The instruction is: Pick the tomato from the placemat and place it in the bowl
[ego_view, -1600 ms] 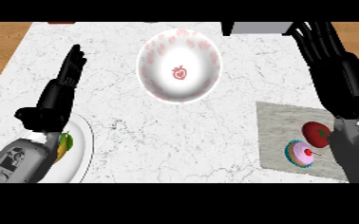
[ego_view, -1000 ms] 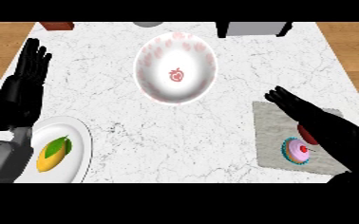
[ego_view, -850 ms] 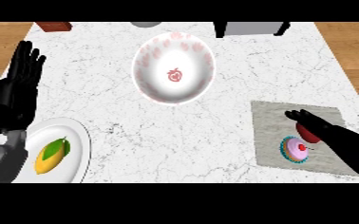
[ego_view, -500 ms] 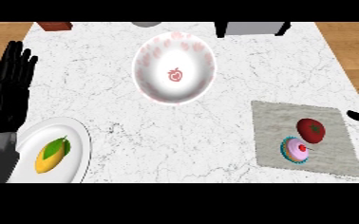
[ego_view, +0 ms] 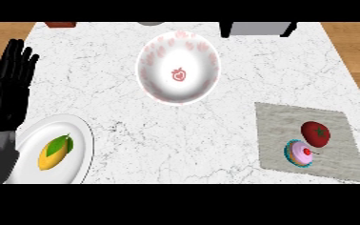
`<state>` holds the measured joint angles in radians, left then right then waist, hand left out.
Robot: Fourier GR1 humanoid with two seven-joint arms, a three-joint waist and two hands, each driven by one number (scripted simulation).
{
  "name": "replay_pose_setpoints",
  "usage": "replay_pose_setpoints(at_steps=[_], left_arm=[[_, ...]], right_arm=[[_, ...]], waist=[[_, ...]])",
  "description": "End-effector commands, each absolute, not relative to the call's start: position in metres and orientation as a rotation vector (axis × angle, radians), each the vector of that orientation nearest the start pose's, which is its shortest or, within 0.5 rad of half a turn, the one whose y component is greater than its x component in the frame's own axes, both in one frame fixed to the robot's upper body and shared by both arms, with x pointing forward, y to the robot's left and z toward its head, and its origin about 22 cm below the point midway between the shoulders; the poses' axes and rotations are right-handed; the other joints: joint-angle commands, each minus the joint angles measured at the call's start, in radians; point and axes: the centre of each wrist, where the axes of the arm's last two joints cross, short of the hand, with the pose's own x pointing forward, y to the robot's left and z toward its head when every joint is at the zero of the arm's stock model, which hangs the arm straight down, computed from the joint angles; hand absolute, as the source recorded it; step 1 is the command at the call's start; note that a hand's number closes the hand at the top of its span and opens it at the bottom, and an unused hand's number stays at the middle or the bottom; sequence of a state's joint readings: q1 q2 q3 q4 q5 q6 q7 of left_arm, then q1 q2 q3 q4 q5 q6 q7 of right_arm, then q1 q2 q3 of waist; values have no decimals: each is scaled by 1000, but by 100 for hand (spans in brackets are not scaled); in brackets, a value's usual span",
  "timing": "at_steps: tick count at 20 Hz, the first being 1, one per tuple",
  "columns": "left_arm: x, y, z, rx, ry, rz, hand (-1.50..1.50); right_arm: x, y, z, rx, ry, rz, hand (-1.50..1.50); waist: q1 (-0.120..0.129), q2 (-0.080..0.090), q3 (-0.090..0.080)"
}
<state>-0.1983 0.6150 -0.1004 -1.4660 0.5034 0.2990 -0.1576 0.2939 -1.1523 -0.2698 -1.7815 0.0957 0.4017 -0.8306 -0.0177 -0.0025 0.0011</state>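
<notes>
A red tomato [ego_view: 315,133] with a green stem lies on the grey placemat [ego_view: 281,124] at the right of the counter, touching a pink cupcake [ego_view: 302,153] just in front of it. The white bowl [ego_view: 156,62] with pink rim marks and a red strawberry print stands at the counter's middle back, with nothing in it. My left hand [ego_view: 15,78] rests open at the far left edge, fingers up, far from the tomato. My right hand does not show.
A white plate [ego_view: 81,133] carrying a yellow lemon with a green leaf [ego_view: 55,151] sits at the front left. A grey appliance [ego_view: 259,27], a grey object and a brown object line the counter's back edge.
My right hand, which was over the placemat by the tomato, has pulled out of view at the right. The tomato stays on the placemat. My left hand holds near the left edge.
</notes>
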Motion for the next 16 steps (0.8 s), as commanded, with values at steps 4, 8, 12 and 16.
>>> replay_pose_setpoints(at_steps=[4,8,12,16], left_arm=[[287,332,77,243,-1793,34,0],[289,331,68,245,-1784,42,0],[292,343,82,222,-1782,23,0],[301,321,71,230,-1793,37,0]], right_arm=[[198,-445,214,-204,-1505,1881,-150],[194,-466,198,-194,-1452,1894,-150],[202,-470,188,-233,-1460,1866,-150],[212,-465,175,-206,-1421,1900,-150]], waist=[[20,4,0],[18,5,-1],[27,4,-1],[29,7,-1]])
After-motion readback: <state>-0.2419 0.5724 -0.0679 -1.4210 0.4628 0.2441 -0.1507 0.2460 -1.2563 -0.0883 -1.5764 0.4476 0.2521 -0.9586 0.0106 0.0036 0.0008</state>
